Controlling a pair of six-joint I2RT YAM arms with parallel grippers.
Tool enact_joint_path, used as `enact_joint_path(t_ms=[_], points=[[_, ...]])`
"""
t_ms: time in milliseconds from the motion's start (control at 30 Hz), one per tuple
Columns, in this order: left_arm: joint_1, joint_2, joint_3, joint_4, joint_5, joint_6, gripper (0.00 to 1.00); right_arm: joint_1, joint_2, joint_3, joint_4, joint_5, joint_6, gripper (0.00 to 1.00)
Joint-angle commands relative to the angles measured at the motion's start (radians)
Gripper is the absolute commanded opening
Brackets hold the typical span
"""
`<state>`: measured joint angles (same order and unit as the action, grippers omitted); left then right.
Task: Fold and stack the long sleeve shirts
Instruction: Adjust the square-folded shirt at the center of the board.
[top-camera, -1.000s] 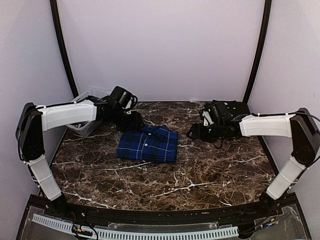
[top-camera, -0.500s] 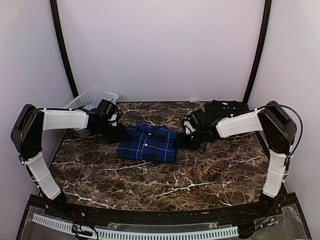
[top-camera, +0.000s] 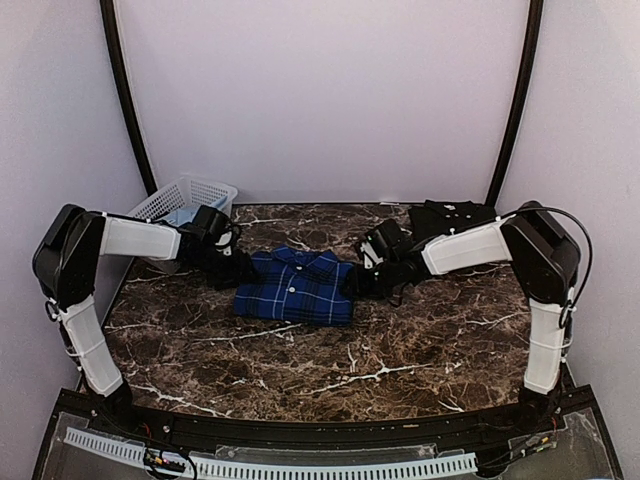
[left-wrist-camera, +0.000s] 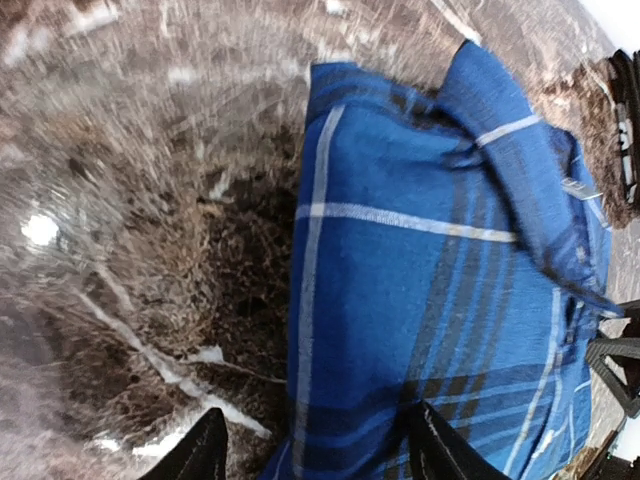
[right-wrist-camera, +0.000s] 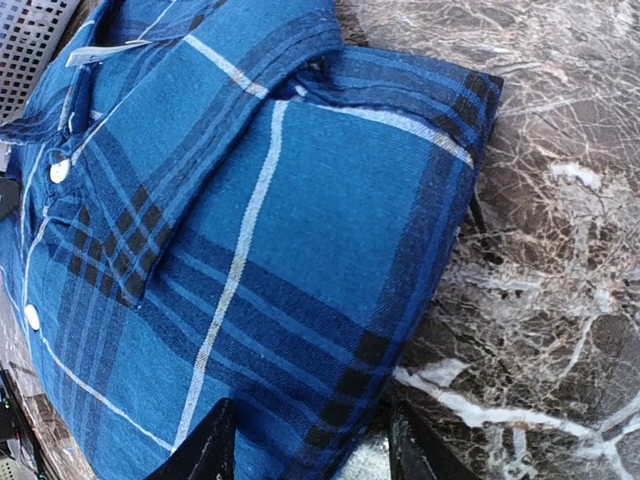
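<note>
Our left gripper (left-wrist-camera: 320, 455) and right gripper (right-wrist-camera: 310, 445) flank the folded plaid shirt (top-camera: 295, 288) at the middle of the table (top-camera: 330, 375). Each has its jaws spread astride an edge with nothing pinched yet, likely so we can lift it flat onto the black shirt (top-camera: 450, 215) at the far right.

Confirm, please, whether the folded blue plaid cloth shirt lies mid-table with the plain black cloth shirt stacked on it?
Not stacked: the top external view shows the plain black cloth shirt lying apart at the far right of the marble table, while the folded blue plaid cloth shirt does lie mid-table.
</note>
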<state>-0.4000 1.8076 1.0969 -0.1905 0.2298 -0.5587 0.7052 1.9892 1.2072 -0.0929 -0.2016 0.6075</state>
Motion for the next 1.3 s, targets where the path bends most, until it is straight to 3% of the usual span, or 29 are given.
enact_joint_path(t_ms=[0,133,200,400,533,600,933,1000,1100,1167,1267], points=[[0.003,0.067,0.007,0.022,0.095,0.013,0.61,0.014,0.031,0.021,0.006,0.018,0.011,0.47],[-0.009,0.085,0.006,0.028,0.118,-0.007,0.59,0.028,0.04,0.039,-0.001,0.027,0.011,0.41],[-0.019,0.086,0.007,0.024,0.129,-0.019,0.53,0.033,0.048,0.051,-0.007,0.026,0.008,0.36],[-0.047,0.036,0.011,-0.018,0.12,-0.055,0.17,0.04,0.042,0.103,-0.039,0.021,-0.014,0.15],[-0.066,-0.066,0.014,-0.106,0.063,-0.067,0.03,0.052,0.007,0.144,-0.082,0.022,-0.045,0.01],[-0.08,-0.128,0.012,-0.155,0.023,-0.074,0.0,0.062,-0.019,0.16,-0.101,0.015,-0.058,0.0],[-0.163,-0.351,-0.177,-0.261,-0.089,-0.204,0.01,0.105,-0.064,0.146,-0.126,-0.031,-0.067,0.0],[-0.17,-0.36,-0.229,-0.246,-0.093,-0.226,0.11,0.102,-0.063,0.111,-0.117,-0.031,-0.065,0.0],[-0.171,-0.371,-0.252,-0.267,-0.167,-0.238,0.4,0.086,-0.063,0.05,-0.104,-0.019,-0.064,0.0],[-0.17,-0.378,-0.242,-0.296,-0.227,-0.231,0.48,0.07,-0.073,0.014,-0.099,-0.01,-0.062,0.12],[-0.167,-0.385,-0.198,-0.344,-0.28,-0.211,0.47,0.062,-0.113,-0.018,-0.104,0.022,-0.069,0.25]])
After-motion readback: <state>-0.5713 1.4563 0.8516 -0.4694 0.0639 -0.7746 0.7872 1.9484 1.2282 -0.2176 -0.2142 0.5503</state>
